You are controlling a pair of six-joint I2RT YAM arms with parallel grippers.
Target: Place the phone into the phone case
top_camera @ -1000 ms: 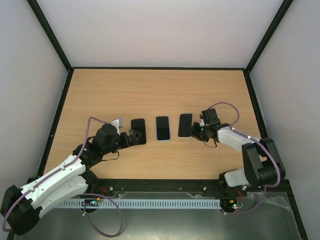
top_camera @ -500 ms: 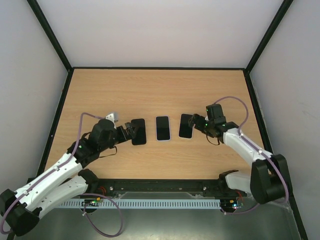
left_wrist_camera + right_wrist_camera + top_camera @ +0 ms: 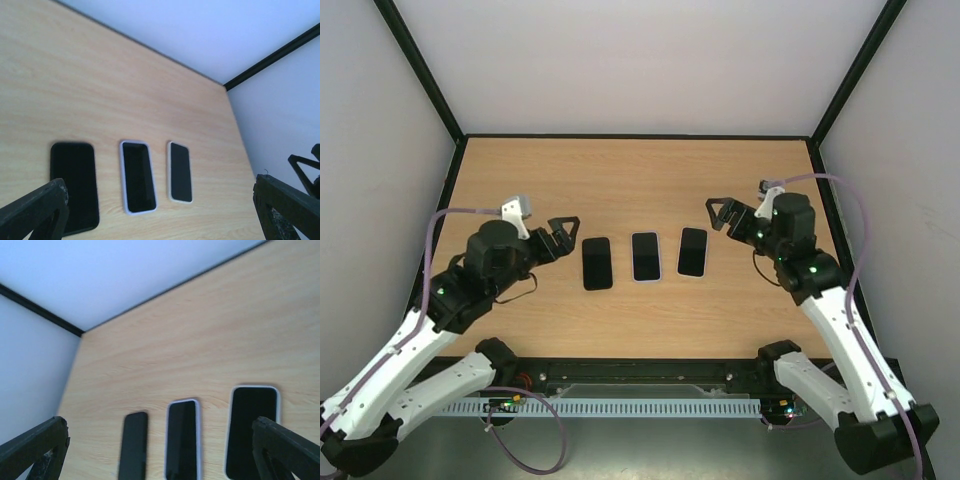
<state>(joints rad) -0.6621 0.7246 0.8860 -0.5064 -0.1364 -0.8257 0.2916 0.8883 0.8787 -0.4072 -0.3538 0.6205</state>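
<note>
left gripper [image 3: 563, 232]: spread, empty, off table
right gripper [image 3: 717, 213]: spread, empty, off table
done: cased phone [image 3: 645, 256] looks seated
left: probably nothing

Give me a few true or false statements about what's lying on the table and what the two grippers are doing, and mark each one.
1. Three flat, dark-faced items lie side by side on the table. True.
2. The left gripper is holding the leftmost item. False: it is open and empty, beside that item and apart from it.
3. The middle item has a pale rim around its dark face. True.
4. The right gripper is shut. False: its jaws stand open with nothing between them.
5. The leftmost item has a white rim. False: it looks black all over.
</note>
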